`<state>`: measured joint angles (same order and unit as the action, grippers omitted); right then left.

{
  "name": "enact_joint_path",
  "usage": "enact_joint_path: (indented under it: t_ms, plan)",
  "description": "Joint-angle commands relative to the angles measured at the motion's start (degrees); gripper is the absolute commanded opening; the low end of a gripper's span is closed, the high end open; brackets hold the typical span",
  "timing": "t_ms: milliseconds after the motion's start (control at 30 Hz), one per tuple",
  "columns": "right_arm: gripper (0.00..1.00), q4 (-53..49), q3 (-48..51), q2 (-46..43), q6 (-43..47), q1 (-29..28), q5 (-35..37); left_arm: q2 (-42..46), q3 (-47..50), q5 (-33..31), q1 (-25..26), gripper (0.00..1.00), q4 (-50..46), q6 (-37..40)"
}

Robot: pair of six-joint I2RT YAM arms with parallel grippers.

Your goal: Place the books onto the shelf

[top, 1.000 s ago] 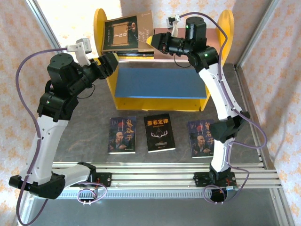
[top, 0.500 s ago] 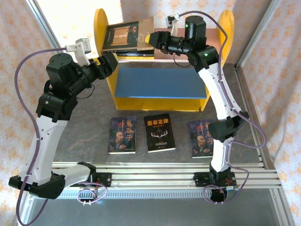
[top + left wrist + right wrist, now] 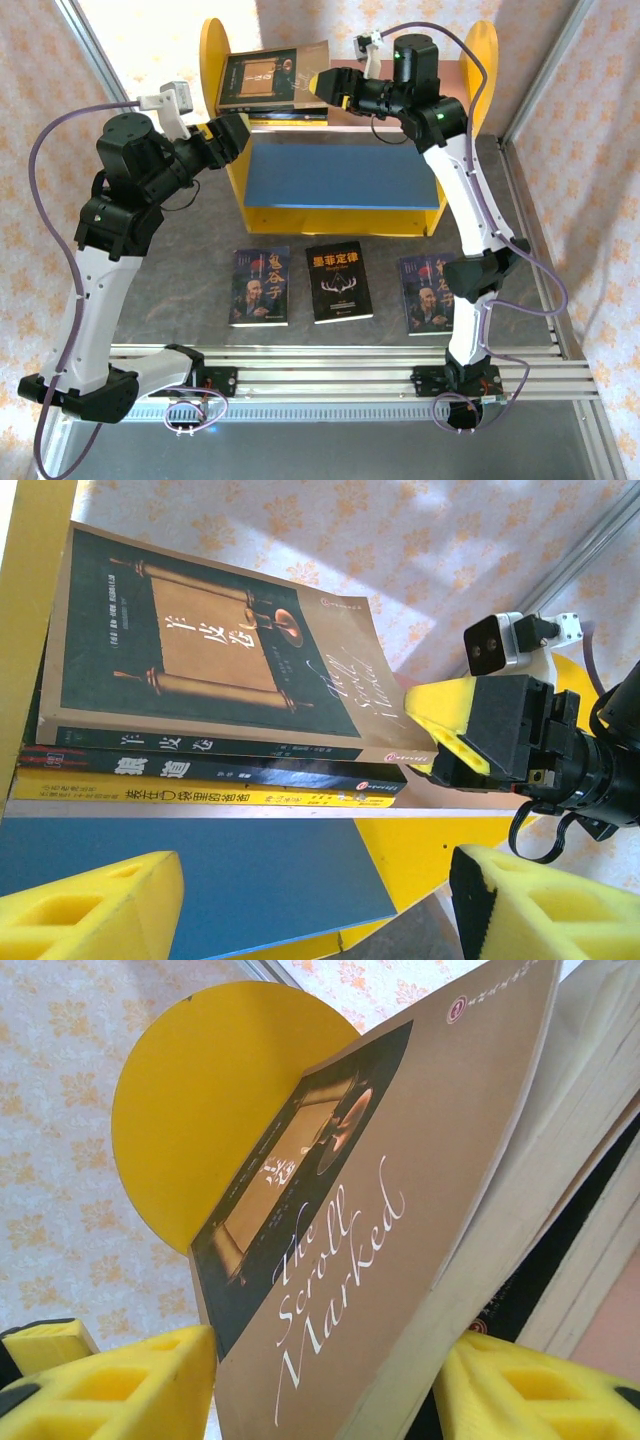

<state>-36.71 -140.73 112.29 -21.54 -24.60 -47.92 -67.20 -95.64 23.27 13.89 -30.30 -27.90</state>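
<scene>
Though set on either side of the free corner of the tan-brown paperback with a dark scroll picture, parted wider than that corner: the yellow foam jaws of the right gripper. Cannot tell whether touching the cover.

Stacked flat at the left end of the pink upper board of the small two-tier bookcase with yellow rounded side panels: that paperback on top, front cover raised and pages fanned at the gripper's end. Beneath it, a black-spined paperback; lowest, a yellow-spined book.

Just beside the bookcase's left panel: the left gripper, yellow foam jaws wide apart, gripping nothing.

Flat on the grey table in front of the bookcase, in a row, covers up: a dark paperback with a bearded man, a black paperback with antlers, and a second dark bearded-man paperback, its right edge hidden behind the right arm.
</scene>
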Motion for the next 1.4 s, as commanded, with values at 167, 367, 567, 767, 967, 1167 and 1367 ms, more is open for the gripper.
enact_joint_path:
  t_ms: [167, 367, 567, 767, 967, 1167, 1367]
  plan:
    - [0.62, -2.22, 2.26, -3.56, 2.47, 0.69, 1.67, 1.54, -1.04, -1.12, 0.44, 0.7, -0.37, 1.78]
    - [0.65, -2.4, 4.29, -4.78, 3.3, 0.87, 2.2, 1.72, -0.87, -1.12, 0.44, 0.7, -0.46, 1.72]
    - [0.65, -1.02, 7.48, -6.64, 3.67, 1.05, 2.48, 2.25, -0.54, -1.38, 0.44, 0.7, -0.5, 1.8]
    - [0.56, -0.14, 9.19, -7.41, 4.12, 1.0, 1.4, 2.51, -0.1, -1.43, 0.41, 0.7, -0.47, 1.73]
    - [0.5, 1.17, 10.44, -8.18, 4.06, 1.03, 0.06, 2.95, 0.05, -1.97, 0.44, 0.7, -0.87, 2.02]
    - [0.47, 2.65, 11.52, -8.52, 3.95, 1.04, -2.51, 3.35, 0.1, -2.55, 0.44, 0.7, -1.37, 2.46]
    - [0.46, 3.14, 11.32, -7.97, 3.67, 0.97, -5.23, 3.17, 0.1, -2.46, 0.45, 0.7, -1.2, 2.37]
